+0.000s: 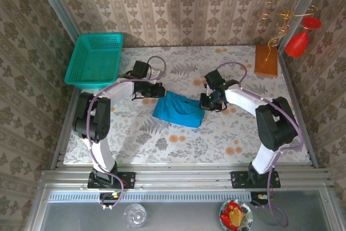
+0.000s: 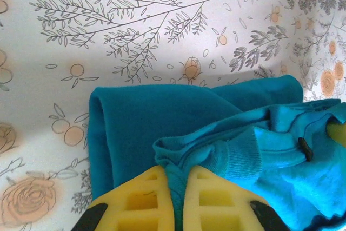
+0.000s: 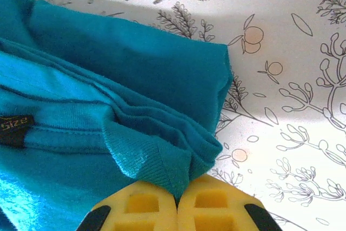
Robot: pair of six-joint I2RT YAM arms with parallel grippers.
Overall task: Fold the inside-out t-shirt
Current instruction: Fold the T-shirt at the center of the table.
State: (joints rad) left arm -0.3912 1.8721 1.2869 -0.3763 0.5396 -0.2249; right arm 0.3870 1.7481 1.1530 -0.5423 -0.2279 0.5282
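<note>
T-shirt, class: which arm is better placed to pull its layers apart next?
Probably right. Both are shut on ribbed edges of the t-shirt, but the right end effector pinches the bundle's outer corner, with table showing beside it; the left end effector pinches further in, over a folded layer.

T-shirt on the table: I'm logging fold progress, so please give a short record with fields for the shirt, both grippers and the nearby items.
t-shirt: blue-teal, bunched in a partly folded heap on the table; seams and size label showing
left gripper: jaws shut on a ribbed edge at the shirt's left end
right gripper: jaws shut on a ribbed edge at its right end
basket: teal mesh, far-left corner, apart from the shirt
wooden block: far-right edge
</note>
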